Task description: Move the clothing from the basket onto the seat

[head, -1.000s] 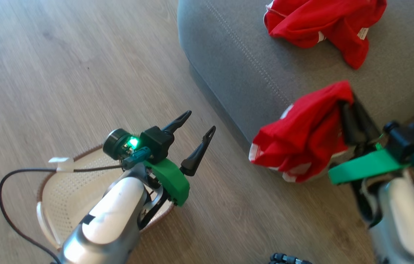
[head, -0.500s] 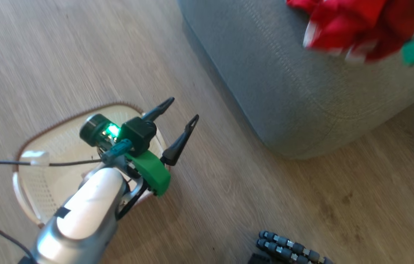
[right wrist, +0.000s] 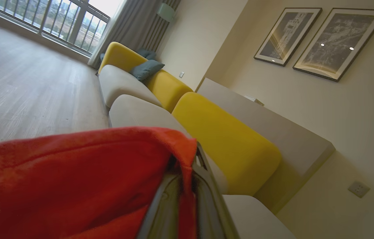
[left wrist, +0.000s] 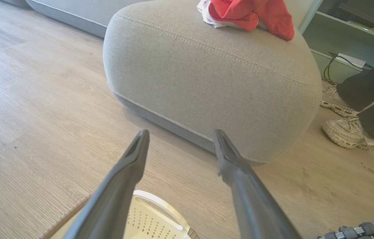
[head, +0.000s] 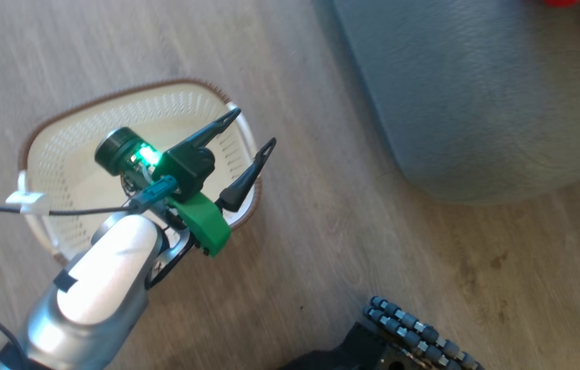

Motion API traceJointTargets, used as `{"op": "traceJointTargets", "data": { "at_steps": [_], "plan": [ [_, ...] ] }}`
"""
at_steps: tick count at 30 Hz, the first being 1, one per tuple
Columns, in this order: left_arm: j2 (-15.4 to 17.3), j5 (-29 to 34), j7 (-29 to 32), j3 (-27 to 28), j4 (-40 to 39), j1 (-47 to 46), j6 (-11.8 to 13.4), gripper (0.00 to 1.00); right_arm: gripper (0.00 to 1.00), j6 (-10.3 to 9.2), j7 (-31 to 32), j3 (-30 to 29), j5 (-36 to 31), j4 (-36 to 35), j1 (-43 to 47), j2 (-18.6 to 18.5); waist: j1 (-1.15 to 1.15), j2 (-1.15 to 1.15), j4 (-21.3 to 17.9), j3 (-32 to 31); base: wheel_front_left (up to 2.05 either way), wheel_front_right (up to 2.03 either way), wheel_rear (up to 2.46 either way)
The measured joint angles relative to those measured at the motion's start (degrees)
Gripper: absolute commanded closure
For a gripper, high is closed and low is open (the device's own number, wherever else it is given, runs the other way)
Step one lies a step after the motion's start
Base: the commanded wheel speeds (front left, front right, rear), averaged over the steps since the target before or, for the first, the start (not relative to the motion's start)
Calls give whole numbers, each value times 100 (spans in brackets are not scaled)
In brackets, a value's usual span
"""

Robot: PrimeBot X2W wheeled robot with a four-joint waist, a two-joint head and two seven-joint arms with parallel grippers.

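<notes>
the right gripper (right wrist: 187,181) is closed on the red clothing (right wrist: 74,189), which drapes to its left; behind, grey cushions (right wrist: 130,113) and yellow backrests (right wrist: 223,139) line the wall (right wrist: 356,132); two framed pictures (right wrist: 336,43) hang above.

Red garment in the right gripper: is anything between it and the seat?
Nothing visible. The held garment is clamped in the shut right gripper; the seat shows a bare top except a second garment at its far edge. A person's shoes stand beside it on the floor.
</notes>
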Motion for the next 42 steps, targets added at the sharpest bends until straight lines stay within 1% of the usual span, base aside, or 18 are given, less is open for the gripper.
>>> {"op": "traceJointTargets", "data": {
  "at_steps": [4,7,10,13,15,16,17,18,20,24,28,31,36,37,42],
  "plan": [
    [41,-1,3,-75,-87,-137,-8,0,100,-1,294,-901,-245,245,-270,-327,0,0,254,271,0,0,0],
    [69,-2,-8,-112,-103,-265,-8,0,100,-1,477,-1613,-414,415,-301,-458,0,0,461,444,0,0,0],
    [85,-42,-35,-158,-96,-320,-9,0,100,-1,558,-2082,-520,603,-252,-435,0,0,658,588,0,0,0],
    [108,-93,-102,-186,-64,-334,-9,0,100,-1,542,-2320,-563,803,-68,-253,0,0,803,718,0,0,0],
    [118,-120,-110,-212,-26,-364,-9,0,100,-1,463,-2432,-533,994,171,-25,0,0,875,775,0,0,0],
    [121,-120,-119,-215,-13,-371,-9,0,71,-1,394,-2435,-531,1092,312,71,0,0,901,792,0,0,0],
    [123,-120,-157,-219,5,-372,-9,0,39,-1,300,-2455,-488,1190,459,169,0,0,922,799,0,0,0],
    [123,-122,-162,-221,24,-373,-9,0,0,-1,198,-2501,-366,1290,585,265,0,0,939,794,0,0,0],
    [112,-178,-174,-222,68,-373,-9,0,0,-1,-70,-2453,-124,1482,806,374,0,0,955,749,0,0,0],
    [102,-215,-244,-220,82,-373,-3,0,0,-1,-642,-2016,216,1707,1471,398,-1,0,941,614,0,0,0],
    [89,-253,-304,-214,125,-370,44,0,0,-1,-910,-1701,590,1678,2267,544,-1,0,881,441,0,0,0],
    [60,-314,-328,-211,213,-354,51,0,0,-1,-1003,-1574,768,1408,2741,684,-1,0,848,282,0,0,0],
    [-51,-401,-414,-140,337,-233,145,0,0,-1,-1056,-1344,815,672,3493,915,-1,0,860,-41,0,0,0],
    [-51,-401,-414,-140,337,-233,145,0,0,-1,-1056,-1344,815,672,3493,915,-1,0,860,-41,0,0,0],
    [-207,-514,-463,-35,531,-42,186,0,0,-1,-1057,-1029,715,-148,4078,1348,-2,0,980,-417,0,0,0]
  ]
}}
